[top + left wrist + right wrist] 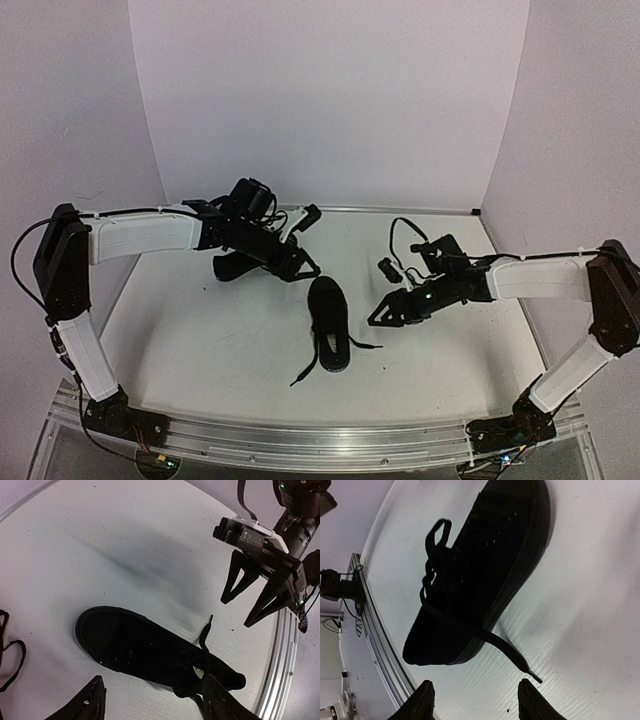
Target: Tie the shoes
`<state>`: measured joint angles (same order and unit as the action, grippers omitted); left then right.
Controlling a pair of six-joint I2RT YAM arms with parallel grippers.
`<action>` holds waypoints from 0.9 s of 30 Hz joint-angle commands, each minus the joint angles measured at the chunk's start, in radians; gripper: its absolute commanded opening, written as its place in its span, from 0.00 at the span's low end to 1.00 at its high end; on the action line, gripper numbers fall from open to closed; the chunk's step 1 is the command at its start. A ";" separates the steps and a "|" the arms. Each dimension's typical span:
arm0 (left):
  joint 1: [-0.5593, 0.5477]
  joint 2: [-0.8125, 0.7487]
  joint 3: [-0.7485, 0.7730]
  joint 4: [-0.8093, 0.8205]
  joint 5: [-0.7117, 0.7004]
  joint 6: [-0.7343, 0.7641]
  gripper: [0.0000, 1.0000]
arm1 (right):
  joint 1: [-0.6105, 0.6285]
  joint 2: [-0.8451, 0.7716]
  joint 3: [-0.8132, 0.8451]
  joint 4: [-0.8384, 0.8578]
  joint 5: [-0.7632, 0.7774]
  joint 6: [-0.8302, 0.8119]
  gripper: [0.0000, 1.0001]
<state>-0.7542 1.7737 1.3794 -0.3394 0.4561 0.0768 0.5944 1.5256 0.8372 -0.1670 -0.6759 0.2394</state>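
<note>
One black shoe (pixel 330 322) lies in the middle of the table, toe to the back, with loose laces (pixel 304 372) trailing to its left and right. The second shoe (pixel 230 266) lies at the back left, partly hidden under my left arm. My left gripper (pixel 303 270) is open and empty just behind the middle shoe's toe. In the left wrist view the shoe (pixel 140 647) lies ahead of my fingertips (pixel 85 705). My right gripper (pixel 383 314) is open and empty to the shoe's right. In the right wrist view a lace end (pixel 507 652) lies just ahead of my fingertips (pixel 535 700), untouched.
An aluminium rail (pixel 320 445) runs along the table's near edge and also shows in the right wrist view (pixel 370 630). White walls close the back and sides. A lace of the second shoe (pixel 10 660) lies at the left edge of the left wrist view.
</note>
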 commanded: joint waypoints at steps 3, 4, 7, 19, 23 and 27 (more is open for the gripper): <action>0.028 0.018 -0.049 0.065 0.109 0.012 0.60 | 0.104 0.153 0.073 0.039 0.025 -0.122 0.49; 0.033 0.025 -0.049 0.072 0.126 0.014 0.59 | 0.115 0.173 0.083 0.040 0.024 -0.130 0.48; 0.042 0.054 -0.051 0.093 0.164 0.030 0.56 | 0.125 0.209 0.103 0.043 0.020 -0.147 0.48; 0.048 0.169 -0.034 0.146 0.230 0.087 0.52 | 0.127 0.304 0.163 0.066 -0.030 -0.183 0.47; 0.048 0.196 -0.025 0.146 0.250 0.090 0.47 | 0.127 0.305 0.156 0.074 -0.043 -0.183 0.45; 0.047 0.218 -0.019 0.155 0.275 0.083 0.44 | 0.128 0.299 0.150 0.080 -0.053 -0.183 0.44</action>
<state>-0.7078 1.9733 1.3262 -0.2269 0.6808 0.1512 0.7213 1.8198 0.9707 -0.1169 -0.7037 0.0746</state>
